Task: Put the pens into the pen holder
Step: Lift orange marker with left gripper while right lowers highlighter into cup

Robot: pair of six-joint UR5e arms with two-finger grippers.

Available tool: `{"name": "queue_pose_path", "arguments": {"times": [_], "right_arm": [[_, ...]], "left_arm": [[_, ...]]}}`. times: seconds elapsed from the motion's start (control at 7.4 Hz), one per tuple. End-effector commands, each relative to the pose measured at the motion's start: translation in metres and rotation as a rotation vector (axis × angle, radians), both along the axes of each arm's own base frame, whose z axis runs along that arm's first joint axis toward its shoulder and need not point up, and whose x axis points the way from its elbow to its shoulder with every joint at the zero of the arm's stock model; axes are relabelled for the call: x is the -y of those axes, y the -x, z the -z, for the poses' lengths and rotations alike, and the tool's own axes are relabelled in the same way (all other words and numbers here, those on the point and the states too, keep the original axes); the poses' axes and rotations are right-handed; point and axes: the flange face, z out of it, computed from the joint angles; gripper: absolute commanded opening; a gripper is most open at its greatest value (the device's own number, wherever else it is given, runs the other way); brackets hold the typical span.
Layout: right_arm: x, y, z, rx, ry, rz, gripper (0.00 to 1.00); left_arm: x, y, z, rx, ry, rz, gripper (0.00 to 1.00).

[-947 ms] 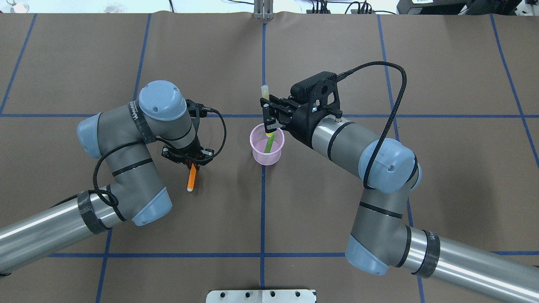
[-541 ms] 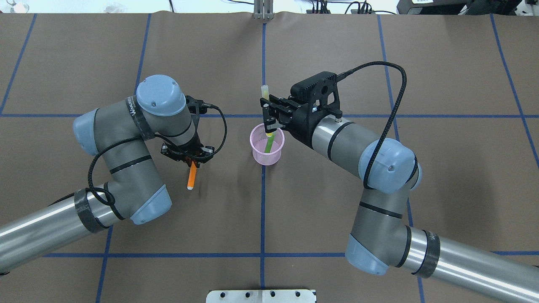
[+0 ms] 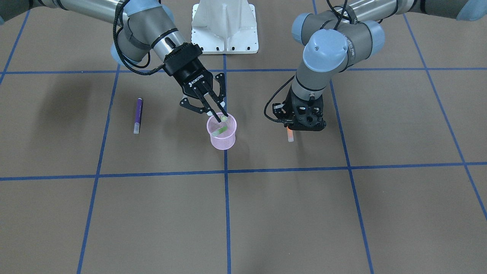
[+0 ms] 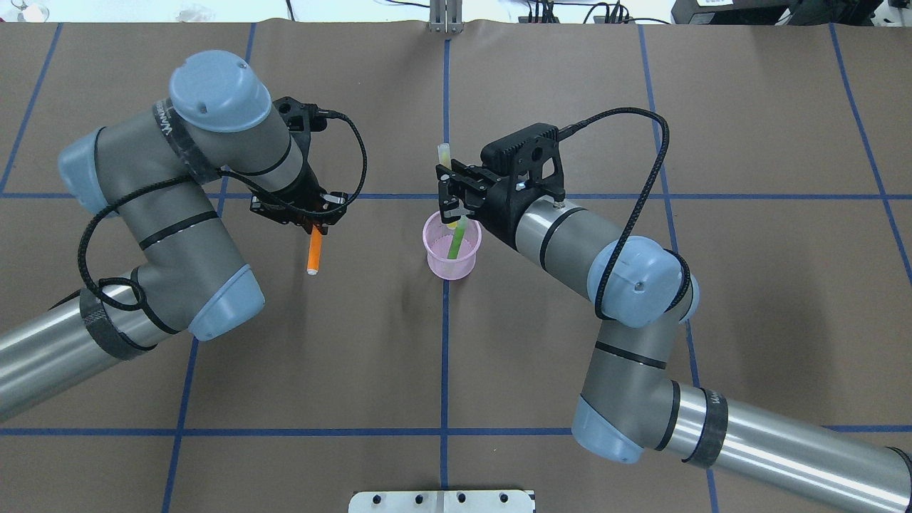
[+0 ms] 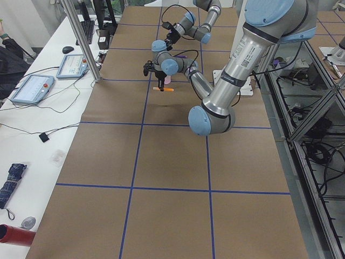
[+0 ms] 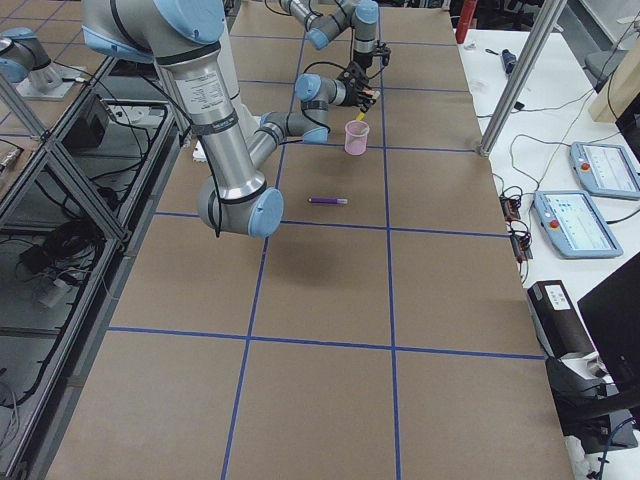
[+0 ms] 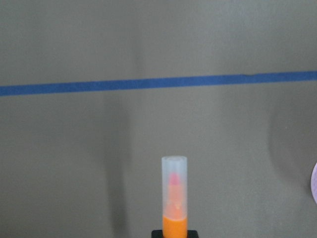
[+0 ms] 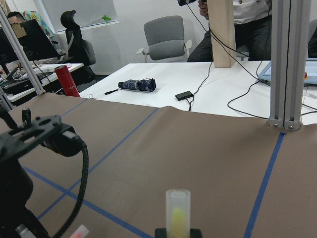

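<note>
The pink mesh pen holder [image 4: 436,265] [image 3: 222,143] stands at the table's centre. My right gripper [image 4: 450,212] [image 3: 222,116] hangs over its rim, shut on the yellow pen. The green pen leans with its lower end inside the cup. My left gripper [image 4: 308,225] [image 3: 291,128] is shut on the orange pen [image 4: 313,251] [image 7: 174,218] and holds it level above the table, off to one side of the holder. The purple pen [image 3: 139,114] [image 6: 328,201] lies flat on the table on my right side, hidden under my right arm in the overhead view.
Blue tape lines [image 4: 444,356] divide the brown table cover into squares. The white robot base [image 3: 224,26] sits at the table's near edge. Beyond the far edge is a white desk with a folded umbrella [image 8: 136,85], tablets [image 6: 605,165] and cables.
My left arm has lifted the orange pen and carried it toward the far side of the table. My right gripper has shifted slightly, with the green pen still in the holder.
</note>
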Motion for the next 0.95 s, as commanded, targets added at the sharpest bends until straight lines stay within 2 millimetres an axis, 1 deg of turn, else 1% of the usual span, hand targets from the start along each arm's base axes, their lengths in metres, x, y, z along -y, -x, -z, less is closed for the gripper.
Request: {"name": "queue_pose_path", "arguments": {"times": [0.0,0.27,0.41,0.54,0.68,0.81], "right_arm": [[-0.012,0.022,-0.012,-0.027,0.011,0.014,0.0],[-0.016,0.03,-0.021,-0.043,0.017,0.019,0.0],[-0.017,0.032,-0.02,-0.042,0.018,0.019,0.53],[-0.017,0.032,-0.023,-0.042,0.018,0.018,0.99],[-0.018,0.031,-0.019,-0.035,0.017,0.018,1.0],[-0.017,0.029,-0.015,-0.035,0.019,0.021,1.0]], "left_arm": [[0.008,0.011,0.002,-0.011,0.007,0.009,0.0],[0.01,0.013,0.002,-0.011,0.007,0.014,0.0],[0.012,0.016,0.002,-0.011,0.006,0.017,0.0],[0.014,0.019,0.002,-0.012,0.005,0.02,0.0],[0.017,0.022,0.005,-0.017,0.0,0.024,0.0],[0.024,0.029,0.015,-0.027,-0.01,0.04,0.0]]}}
